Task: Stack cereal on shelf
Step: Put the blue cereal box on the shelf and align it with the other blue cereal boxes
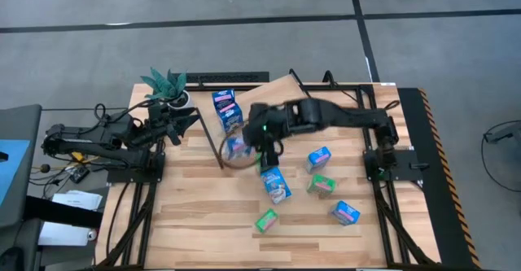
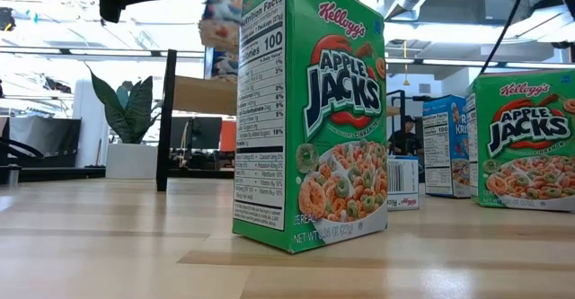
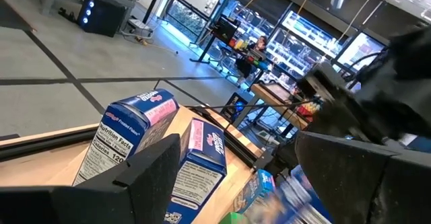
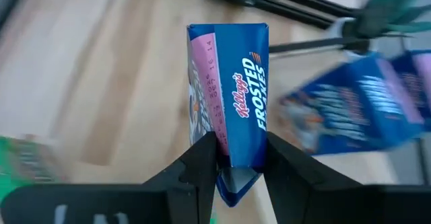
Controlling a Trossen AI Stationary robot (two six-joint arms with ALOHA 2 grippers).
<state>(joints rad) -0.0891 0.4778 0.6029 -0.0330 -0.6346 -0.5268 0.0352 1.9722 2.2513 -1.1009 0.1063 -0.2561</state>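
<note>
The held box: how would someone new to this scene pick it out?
Follow the right arm to its end effector at the table's middle, beside the shelf. The blue Frosted Flakes box is pinched there between the fingers; every other box stands or lies free.

The scene is being lit evenly from overhead. Ceiling lights and bright windows are being overexposed in the low view. Motion blur is being shown around the sharply rendered blue cereal box (image 4: 229, 96) in the right wrist view.
</note>
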